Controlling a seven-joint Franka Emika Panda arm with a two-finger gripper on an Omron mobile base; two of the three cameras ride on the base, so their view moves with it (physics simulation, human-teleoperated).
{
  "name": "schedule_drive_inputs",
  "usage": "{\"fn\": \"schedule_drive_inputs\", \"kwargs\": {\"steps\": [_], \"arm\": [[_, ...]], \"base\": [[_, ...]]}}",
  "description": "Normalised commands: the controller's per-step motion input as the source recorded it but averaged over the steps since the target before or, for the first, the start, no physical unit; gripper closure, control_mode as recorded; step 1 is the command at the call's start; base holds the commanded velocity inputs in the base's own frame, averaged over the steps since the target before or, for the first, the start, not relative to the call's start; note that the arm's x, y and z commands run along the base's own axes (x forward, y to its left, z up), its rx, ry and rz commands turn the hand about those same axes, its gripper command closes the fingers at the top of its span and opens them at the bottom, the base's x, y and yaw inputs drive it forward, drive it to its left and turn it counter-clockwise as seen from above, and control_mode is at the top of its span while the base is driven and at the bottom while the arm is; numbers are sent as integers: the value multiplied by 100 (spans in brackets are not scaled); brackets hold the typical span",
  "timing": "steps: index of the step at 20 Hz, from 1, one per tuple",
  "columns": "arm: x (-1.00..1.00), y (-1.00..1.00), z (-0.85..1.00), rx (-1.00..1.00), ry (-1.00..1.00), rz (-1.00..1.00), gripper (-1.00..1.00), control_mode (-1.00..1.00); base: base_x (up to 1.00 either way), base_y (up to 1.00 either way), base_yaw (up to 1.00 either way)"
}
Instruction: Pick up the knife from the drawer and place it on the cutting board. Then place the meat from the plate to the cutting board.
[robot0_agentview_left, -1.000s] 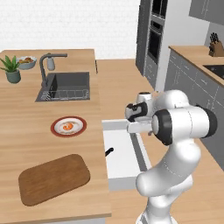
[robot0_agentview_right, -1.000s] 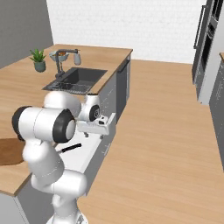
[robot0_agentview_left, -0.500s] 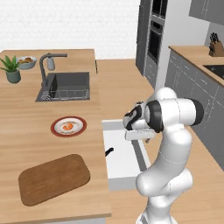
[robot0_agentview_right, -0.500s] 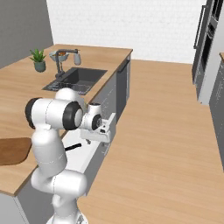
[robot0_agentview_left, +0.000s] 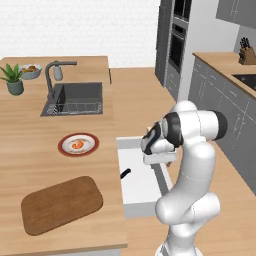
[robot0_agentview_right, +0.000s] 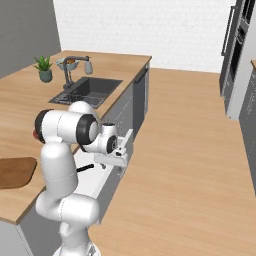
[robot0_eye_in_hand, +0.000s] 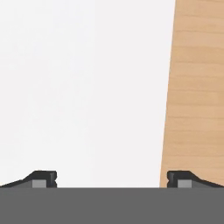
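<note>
On the wooden island counter, left to right in the left base view: a potted plant and a grey bowl at the far corner, then a dark sink with a grey tap. Nearer the camera lies the board, flat, brown, with rounded corners and nothing on it. Just beyond it sits the plate, white with a red-brown rim, holding the meat, a small orange-red curl at its centre. To the right, the drawer stands pulled out from the island's side, white inside. The knife lies in it near the counter edge; its black handle shows, while the blade is hidden under the counter. The gripper hangs above the drawer, at its right side, well apart from the knife handle. In the hand view the fingertips stand wide apart on either side of the drawer's front wall, the right one over the wooden room floor. A knife block stands on the far right counter.
</note>
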Motion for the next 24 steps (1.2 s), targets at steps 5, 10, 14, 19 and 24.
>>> {"fn": "schedule_drive_inputs", "kwargs": {"steps": [5,10,14,19,24], "arm": [[-28,-76,-34,-16,0,0,-100,-100],[-57,-100,-1,-8,0,0,-100,-100],[-60,-100,0,-5,0,0,-100,-100],[-63,-100,0,-6,1,0,-100,-100],[-53,-100,0,-7,1,-5,-100,-100]], "base": [[0,0,0],[0,0,0],[0,0,0],[0,0,0],[0,0,0]]}}
